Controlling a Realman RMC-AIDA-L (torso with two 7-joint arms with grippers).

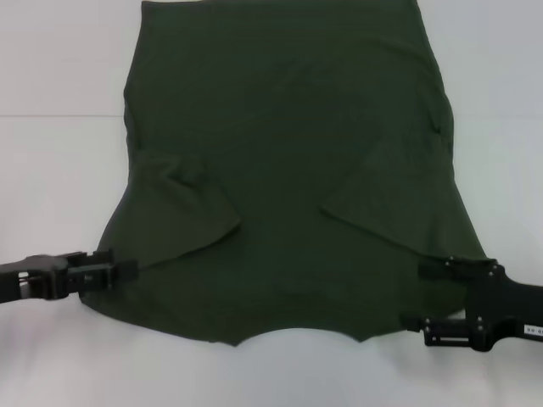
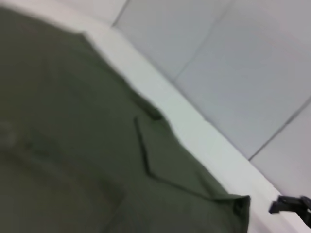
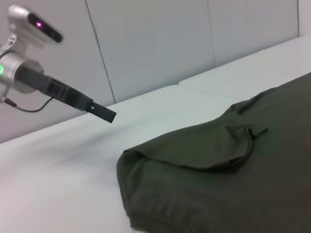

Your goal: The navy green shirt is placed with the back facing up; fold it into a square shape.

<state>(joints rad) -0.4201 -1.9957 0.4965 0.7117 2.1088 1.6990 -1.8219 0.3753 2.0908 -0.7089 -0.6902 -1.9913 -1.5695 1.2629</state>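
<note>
Lying across the white worktop (image 1: pixel 51 170), sleeves folded inward, the navy green shirt (image 1: pixel 288 153) is reaching its far edge. Left pincer (image 1: pixel 119 271) and right pincer (image 1: pixel 424 297) are flanking the near corners, both open. Risk: uneven lifting skewing the fold.

We find no text we can read — only a small pale label on the right gripper (image 1: pixel 454 322), beside the navy green shirt (image 1: pixel 288 170), its marks too small to make out.

The head view looks steeply down on the whole navy green shirt (image 1: pixel 284 170). Both wrist views skim low and close across the same shirt from opposite edges of the white surface (image 3: pixel 58 170).
</note>
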